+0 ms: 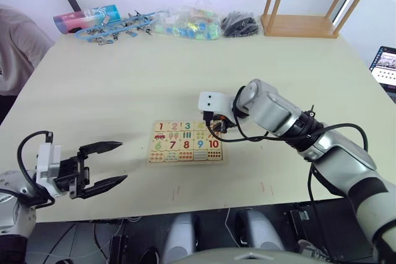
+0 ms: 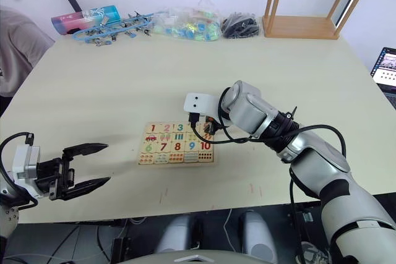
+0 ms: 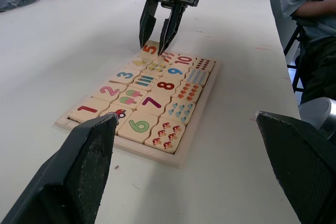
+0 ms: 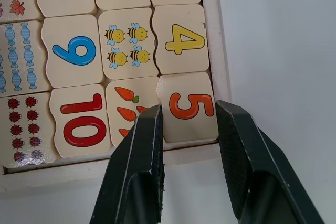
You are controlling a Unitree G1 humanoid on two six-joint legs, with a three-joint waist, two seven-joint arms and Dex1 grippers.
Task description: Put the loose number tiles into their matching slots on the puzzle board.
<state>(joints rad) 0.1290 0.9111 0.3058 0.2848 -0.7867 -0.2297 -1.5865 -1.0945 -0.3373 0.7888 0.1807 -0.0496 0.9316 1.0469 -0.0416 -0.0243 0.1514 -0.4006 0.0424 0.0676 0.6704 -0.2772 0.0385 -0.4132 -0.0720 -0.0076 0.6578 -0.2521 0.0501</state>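
Puzzle board near table centre, tiles 1 to 5 all seated along its far row. Orange 5 tile in the corner slot at the board's 1 o'clock, beside yellow 4 tile. Right gripper poised over the 5, fingers closed on either side, pinching it. Left gripper at 9 o'clock, well apart from the board, fingers spread, empty.
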